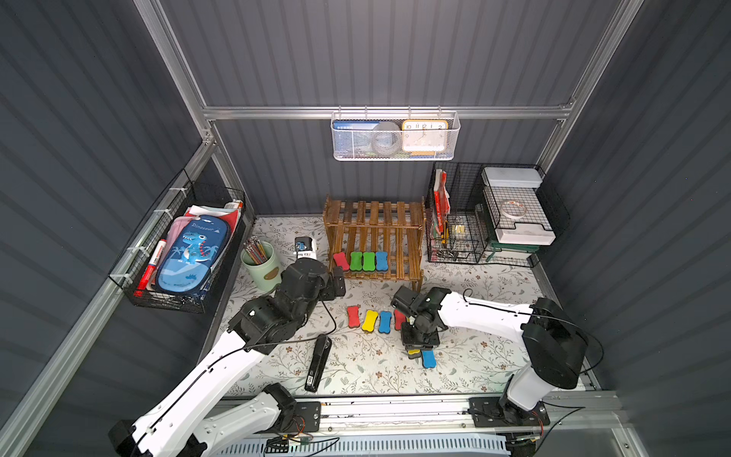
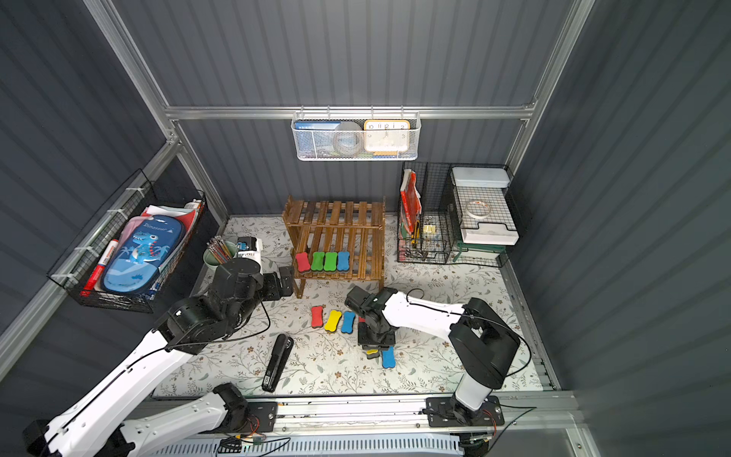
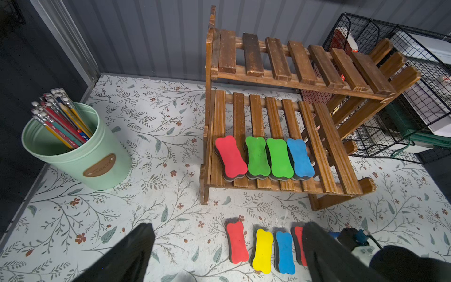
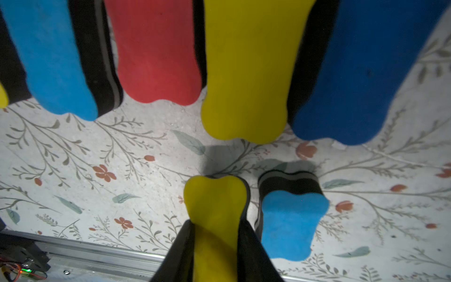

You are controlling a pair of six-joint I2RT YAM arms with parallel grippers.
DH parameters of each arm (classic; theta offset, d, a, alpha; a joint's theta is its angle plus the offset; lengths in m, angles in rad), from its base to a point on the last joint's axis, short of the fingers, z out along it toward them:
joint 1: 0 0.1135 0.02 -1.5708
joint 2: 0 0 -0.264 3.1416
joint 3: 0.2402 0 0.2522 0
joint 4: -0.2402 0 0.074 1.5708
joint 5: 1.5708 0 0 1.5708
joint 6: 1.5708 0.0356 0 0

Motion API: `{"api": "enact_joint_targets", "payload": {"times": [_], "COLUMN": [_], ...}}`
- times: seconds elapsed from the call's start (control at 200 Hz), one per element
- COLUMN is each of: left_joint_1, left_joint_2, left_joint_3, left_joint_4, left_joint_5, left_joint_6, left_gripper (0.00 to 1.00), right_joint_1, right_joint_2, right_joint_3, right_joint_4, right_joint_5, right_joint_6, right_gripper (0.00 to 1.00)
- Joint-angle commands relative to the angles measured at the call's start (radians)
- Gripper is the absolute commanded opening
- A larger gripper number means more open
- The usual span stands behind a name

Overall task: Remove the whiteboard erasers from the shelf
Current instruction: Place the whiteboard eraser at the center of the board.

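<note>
The brown wooden shelf [image 1: 374, 221] [image 3: 280, 107] stands at the back. On its lower tier lie a red eraser [image 3: 230, 157], two green erasers [image 3: 257, 156] and a blue one [image 3: 300, 157], side by side. On the table in front lie a red [image 1: 353, 315], yellow [image 1: 370, 319], blue [image 1: 385, 321] and second red eraser [image 1: 398, 318]. My right gripper [image 4: 216, 223] [image 1: 415, 348] is opening around a yellow eraser [image 4: 214, 200] low over the table, beside another blue eraser [image 4: 290, 219]. My left gripper [image 3: 228, 225] [image 1: 338, 281] hangs open and empty by the shelf's front left corner.
A black stapler [image 1: 318, 362] lies near the front edge. A green pencil cup [image 1: 261, 263] stands left of the shelf. A black wire-mesh organiser [image 1: 490, 221] fills the back right corner. Wire baskets hang on the left wall [image 1: 182, 253] and back wall [image 1: 395, 136].
</note>
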Motion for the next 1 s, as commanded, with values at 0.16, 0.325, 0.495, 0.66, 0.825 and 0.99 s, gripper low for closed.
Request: {"api": "enact_joint_targets", "payload": {"times": [0.16, 0.325, 0.495, 0.66, 0.825, 0.99], "left_joint_1": [0.003, 0.003, 0.003, 0.003, 0.003, 0.003], "left_joint_2": [-0.005, -0.005, -0.005, -0.016, -0.023, -0.027], "left_joint_3": [-0.009, -0.013, -0.01, -0.017, -0.019, -0.005], "left_joint_4": [-0.026, -0.029, -0.032, -0.035, -0.047, -0.07], "left_joint_5": [-0.025, -0.026, -0.029, -0.043, -0.051, -0.055], "left_joint_6": [0.013, 0.01, 0.009, 0.006, -0.007, -0.015], "left_gripper": [0.99, 0.99, 0.99, 0.99, 0.99, 0.99], "right_joint_1": [0.007, 0.007, 0.004, 0.002, -0.018, -0.048], "right_joint_2": [-0.009, -0.083, -0.169, -0.178, -0.113, 0.001], "right_joint_3": [0.044, 0.043, 0.115, 0.287, 0.428, 0.534], "right_joint_4": [-0.029, -0.03, -0.035, 0.006, 0.139, 0.184], "right_joint_5": [0.027, 0.048, 0.155, 0.323, 0.447, 0.502], "right_joint_6": [-0.053, -0.066, -0.112, -0.195, -0.238, -0.263], "right_gripper": [0.47, 0.52, 0.52, 0.52, 0.52, 0.53]}}
